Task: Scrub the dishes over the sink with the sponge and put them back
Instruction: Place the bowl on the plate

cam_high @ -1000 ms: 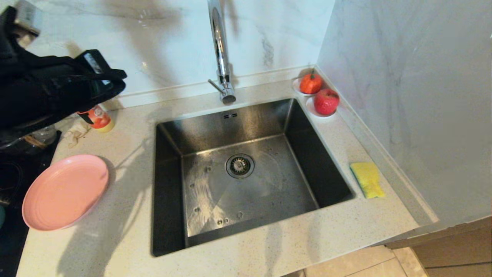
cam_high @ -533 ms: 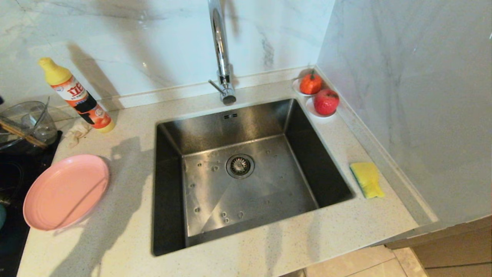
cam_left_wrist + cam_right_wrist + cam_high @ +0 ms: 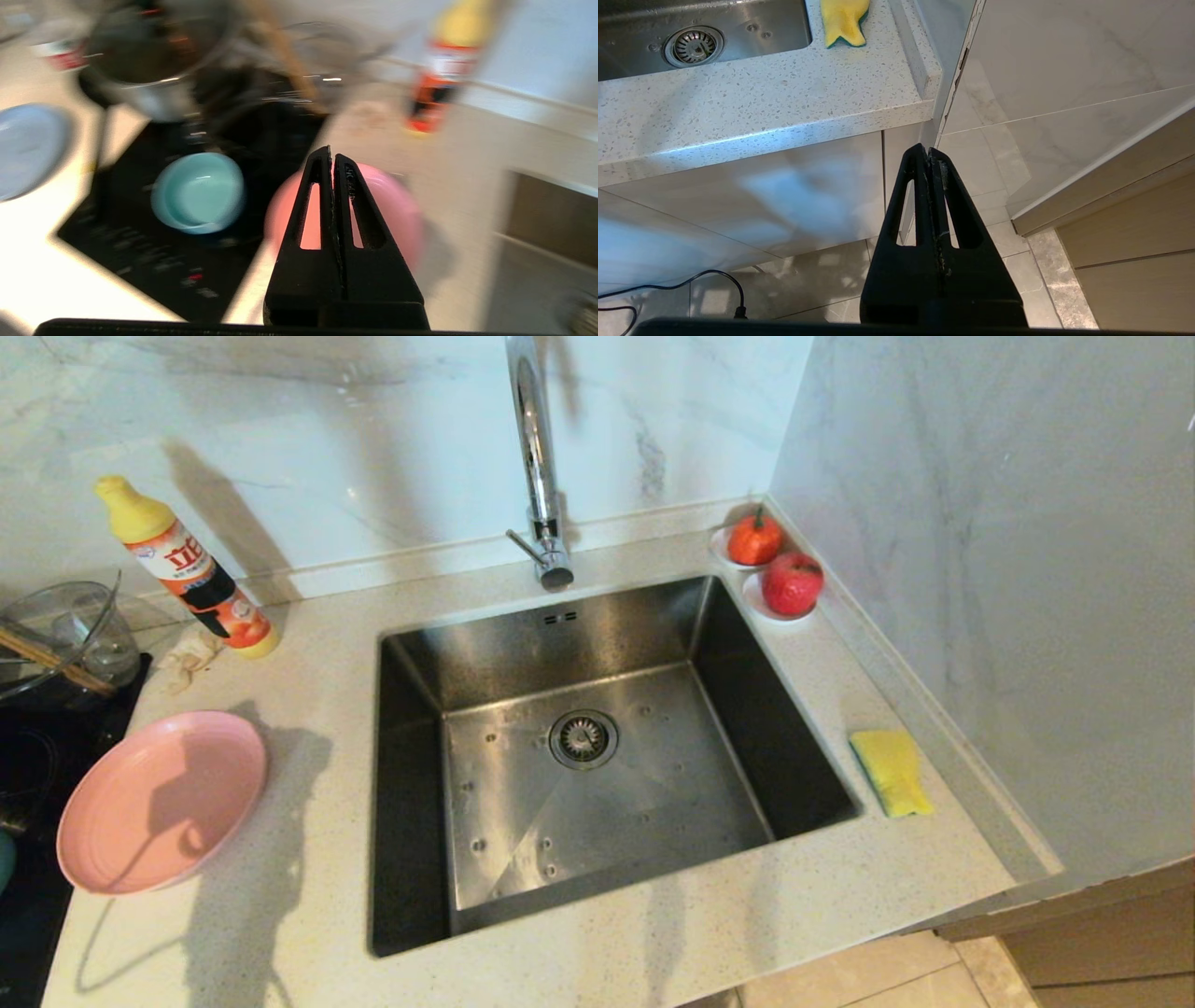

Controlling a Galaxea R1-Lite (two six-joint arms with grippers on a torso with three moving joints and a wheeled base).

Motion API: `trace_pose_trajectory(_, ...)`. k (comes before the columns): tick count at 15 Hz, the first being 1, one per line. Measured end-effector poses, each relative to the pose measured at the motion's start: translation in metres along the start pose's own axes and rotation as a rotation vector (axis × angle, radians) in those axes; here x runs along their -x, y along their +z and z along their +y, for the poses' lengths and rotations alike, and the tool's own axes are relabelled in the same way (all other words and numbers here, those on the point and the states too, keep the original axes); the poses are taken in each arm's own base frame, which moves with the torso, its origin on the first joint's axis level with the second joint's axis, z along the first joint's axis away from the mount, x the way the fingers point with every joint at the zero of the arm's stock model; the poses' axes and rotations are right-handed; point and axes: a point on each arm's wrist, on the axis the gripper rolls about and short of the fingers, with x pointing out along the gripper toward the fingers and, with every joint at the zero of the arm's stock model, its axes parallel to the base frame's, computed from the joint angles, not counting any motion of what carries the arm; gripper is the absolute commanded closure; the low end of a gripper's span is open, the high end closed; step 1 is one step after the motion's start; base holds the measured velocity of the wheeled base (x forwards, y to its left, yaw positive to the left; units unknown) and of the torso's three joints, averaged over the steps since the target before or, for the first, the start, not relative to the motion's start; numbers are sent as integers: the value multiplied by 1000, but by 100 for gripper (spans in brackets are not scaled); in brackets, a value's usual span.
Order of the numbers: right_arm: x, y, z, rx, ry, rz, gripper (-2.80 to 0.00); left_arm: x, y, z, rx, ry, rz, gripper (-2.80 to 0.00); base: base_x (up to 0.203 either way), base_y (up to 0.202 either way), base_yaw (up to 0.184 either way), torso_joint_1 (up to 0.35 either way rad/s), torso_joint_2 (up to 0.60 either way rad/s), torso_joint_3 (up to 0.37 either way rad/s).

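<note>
Gone from the head view is the left arm that filled its far left corner a second ago; the detergent bottle and clear glass bowl it hid now show in full, and only a shadow falls across the pink plate.

In its wrist view the left gripper has its fingers pressed together with nothing between them, and it hangs above the near left of the counter with the pink plate below its tips. Just left of that plate the teal-blue bowl sits upright on the black cooktop. A steel pot stands farther back on the cooktop, blurred, and a pale blue plate lies on the white surface left of it.

The right gripper is also closed on nothing and hangs in front of the cabinet, higher than the counter top, over the tiled floor.

On the countertop the pink plate lies left of the sink, its left edge over the cooktop. The sink holds only its round strainer drain, with the chrome faucet rising at its far rim. The sponge lies yellow face up on the counter right of the sink, near the side wall. Two white saucers with red fruit sit in the far right corner.
</note>
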Motion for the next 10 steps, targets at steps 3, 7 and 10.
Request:
trace_pose_trajectory(3, 0, 0, 0, 0, 0, 0, 0, -26, 11, -9, -18, 111, 6, 0, 0, 0, 0, 0, 0, 0)
trace_pose_trajectory(7, 0, 0, 0, 0, 0, 0, 0, -62, 20, -25, -94, 152, 89, 0, 0, 0, 0, 0, 0, 0)
trace_pose_trajectory(10, 0, 0, 0, 0, 0, 0, 0, -87, 21, -32, -125, 180, 130, 0, 0, 0, 0, 0, 0, 0)
